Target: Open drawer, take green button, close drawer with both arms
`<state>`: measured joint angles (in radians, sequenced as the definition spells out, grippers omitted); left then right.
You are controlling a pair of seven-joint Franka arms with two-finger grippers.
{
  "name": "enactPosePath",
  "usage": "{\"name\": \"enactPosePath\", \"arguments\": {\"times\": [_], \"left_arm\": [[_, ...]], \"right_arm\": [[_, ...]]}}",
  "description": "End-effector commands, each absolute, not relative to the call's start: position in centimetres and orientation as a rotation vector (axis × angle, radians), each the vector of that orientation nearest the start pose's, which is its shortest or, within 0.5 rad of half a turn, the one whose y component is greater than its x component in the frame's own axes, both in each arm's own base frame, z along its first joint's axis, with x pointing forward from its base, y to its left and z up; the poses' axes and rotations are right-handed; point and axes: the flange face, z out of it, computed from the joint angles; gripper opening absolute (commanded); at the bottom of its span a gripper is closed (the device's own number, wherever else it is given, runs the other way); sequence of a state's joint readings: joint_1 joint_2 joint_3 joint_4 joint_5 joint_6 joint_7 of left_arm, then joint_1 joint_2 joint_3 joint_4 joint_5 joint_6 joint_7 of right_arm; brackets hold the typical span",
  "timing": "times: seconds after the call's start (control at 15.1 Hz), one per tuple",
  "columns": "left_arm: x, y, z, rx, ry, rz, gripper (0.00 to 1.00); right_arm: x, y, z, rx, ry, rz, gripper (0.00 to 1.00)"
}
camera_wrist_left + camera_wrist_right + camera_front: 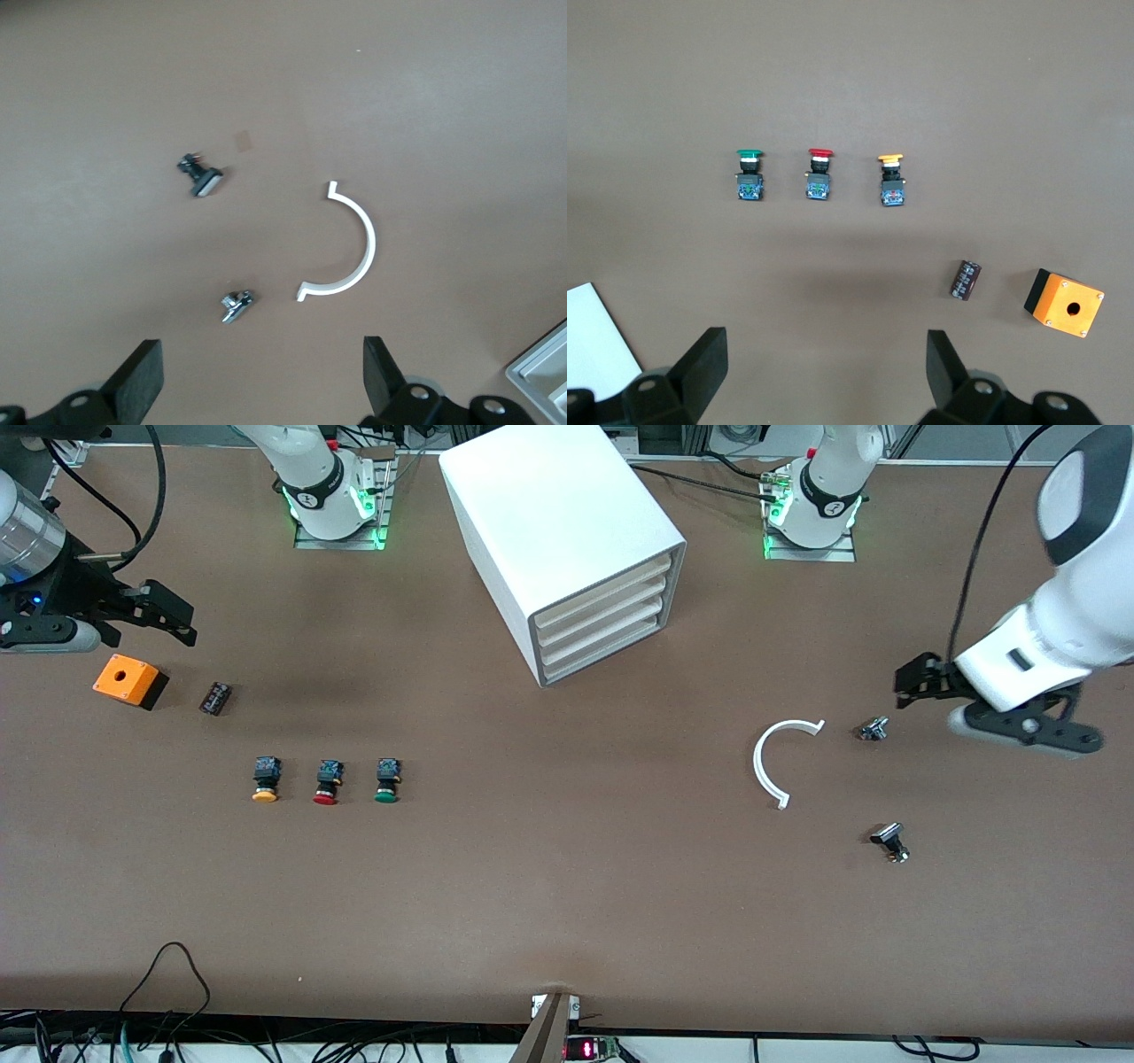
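Both hands are up over the table ends, left hand [263, 376] and right hand [824, 367], fingers apart, holding nothing. The green button [387, 779] sits at about 8 o'clock from the shut drawers [602, 618]. No writing can be read.

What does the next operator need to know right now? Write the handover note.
Left gripper: open, empty, in the air above the table at the left arm's end, by the white curved piece.
Right gripper: open, empty, above the orange box at the right arm's end.
Cabinet: all four drawers shut.
Green button: on the table, in a row with the red button and yellow button.
Done: nothing.
Left: open drawer, take green button, close drawer.
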<state>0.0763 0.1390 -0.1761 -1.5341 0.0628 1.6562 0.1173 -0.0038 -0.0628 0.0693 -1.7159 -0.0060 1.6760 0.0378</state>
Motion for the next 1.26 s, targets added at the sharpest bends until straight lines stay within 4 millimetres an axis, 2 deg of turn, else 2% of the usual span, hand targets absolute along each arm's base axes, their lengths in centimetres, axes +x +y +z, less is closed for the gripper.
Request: {"name": "enactPosePath", "arguments": {"times": [0.0, 0.13, 0.2, 0.46, 0.73, 1.2], "left_arm": [[56.4, -2.9, 57.4, -3.161, 0.303, 0.014, 0.99], [55.1, -2.8, 56.9, -3.224, 0.256, 0.005, 0.99], [55.1, -2.8, 57.4, -3.215, 0.258, -0.066, 0.99], [54.4, -2.2, 57.5, -3.19, 0.256, -0.062, 0.99], [53.7, -1.4, 57.3, -3.125, 0.261, 0.065, 0.99], [54.2, -1.6, 57.5, -3.138, 0.264, 0.048, 0.99]], "right_arm": [[53.8, 3.7, 61.9, -3.165, -0.06, -0.058, 0.99], [54.1, 3.5, 62.7, -3.164, -0.057, -0.055, 0.99], [54.2, 3.4, 62.6, -3.166, -0.047, -0.053, 0.99], [54.1, 3.7, 62.7, -3.166, -0.047, -0.055, 0.99], [54.2, 3.7, 62.6, -3.166, -0.057, -0.053, 0.99], [54.2, 3.7, 62.6, -3.166, -0.057, -0.053, 0.99]]}}
